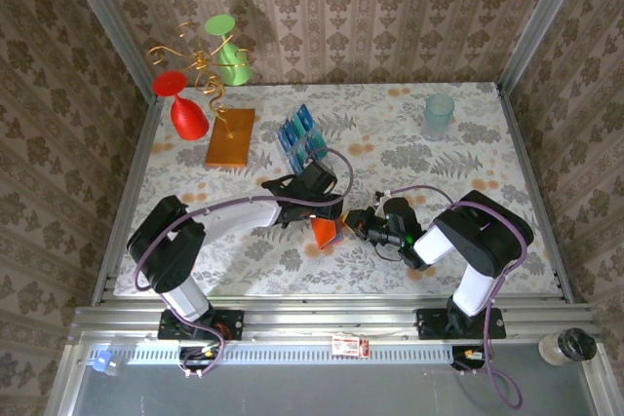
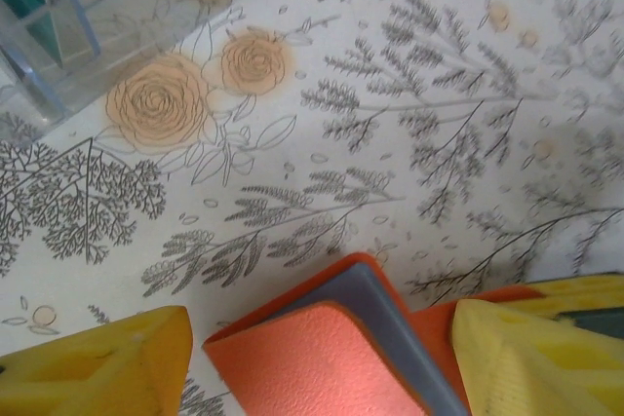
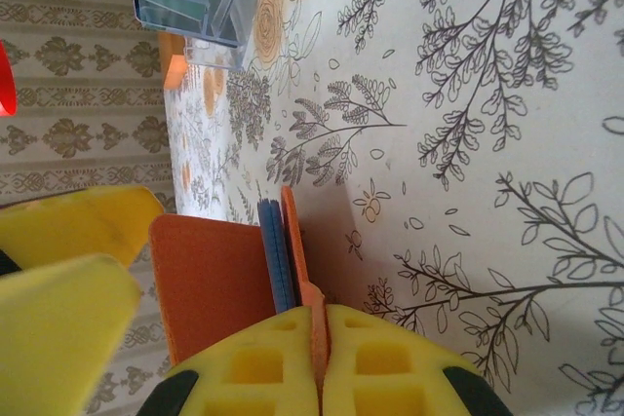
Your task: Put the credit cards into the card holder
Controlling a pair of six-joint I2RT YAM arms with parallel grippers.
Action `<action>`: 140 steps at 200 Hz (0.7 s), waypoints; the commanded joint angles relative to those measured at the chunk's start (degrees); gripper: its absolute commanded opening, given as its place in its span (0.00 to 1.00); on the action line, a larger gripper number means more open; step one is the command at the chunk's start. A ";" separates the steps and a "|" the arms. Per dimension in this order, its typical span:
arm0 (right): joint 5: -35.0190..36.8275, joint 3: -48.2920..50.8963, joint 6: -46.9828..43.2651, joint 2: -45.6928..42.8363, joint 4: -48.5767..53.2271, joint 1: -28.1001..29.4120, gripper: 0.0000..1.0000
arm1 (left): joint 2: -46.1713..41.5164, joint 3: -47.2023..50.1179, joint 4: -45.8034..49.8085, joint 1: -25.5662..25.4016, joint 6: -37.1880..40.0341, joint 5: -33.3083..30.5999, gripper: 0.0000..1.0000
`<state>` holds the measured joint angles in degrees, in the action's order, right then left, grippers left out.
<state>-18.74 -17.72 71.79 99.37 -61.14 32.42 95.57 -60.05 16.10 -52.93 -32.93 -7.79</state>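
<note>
Right tool point(image 3: 320, 317) pinches card holder point(image 3: 210, 280); left tool point(image 2: 317, 362) spread around it, clear rack point(image 2: 68, 21) nearby.

Black-white arms point(image 1: 230, 213); purple cables point(image 1: 419, 188); yellow tool fingers point(image 2: 97, 367)

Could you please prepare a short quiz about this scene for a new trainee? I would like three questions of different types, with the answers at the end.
1. True or false: the right pincer is shut on a flap of the orange card holder.
2. Where are the blue and teal credit cards? A: standing in the clear slotted rack. B: lying flat in a pile. C: fanned out in a row.
3. Fill in the missing word: the left pincer has its jaws ____, one on each side of the card holder.

Key: 1 true; 2 A; 3 open.
</note>
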 commanded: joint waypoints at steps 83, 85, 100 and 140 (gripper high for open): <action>4.57 1.36 0.36 0.12 -1.17 0.36 0.00 | -1.63 1.27 6.98 -0.56 3.82 -5.04 0.70; 4.65 1.36 0.37 0.12 -1.13 0.36 0.00 | -1.86 1.32 7.05 -0.54 3.88 -5.08 0.69; 5.06 1.54 0.37 0.20 -0.90 0.36 0.00 | -3.25 2.26 6.95 -0.18 4.09 -5.35 0.68; 7.40 2.58 1.08 0.10 -0.91 0.36 0.00 | -6.90 5.42 5.81 0.31 4.18 -4.88 0.67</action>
<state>-15.64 -16.36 72.23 99.37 -61.17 32.80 91.07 -57.04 19.79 -53.17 -30.11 -11.44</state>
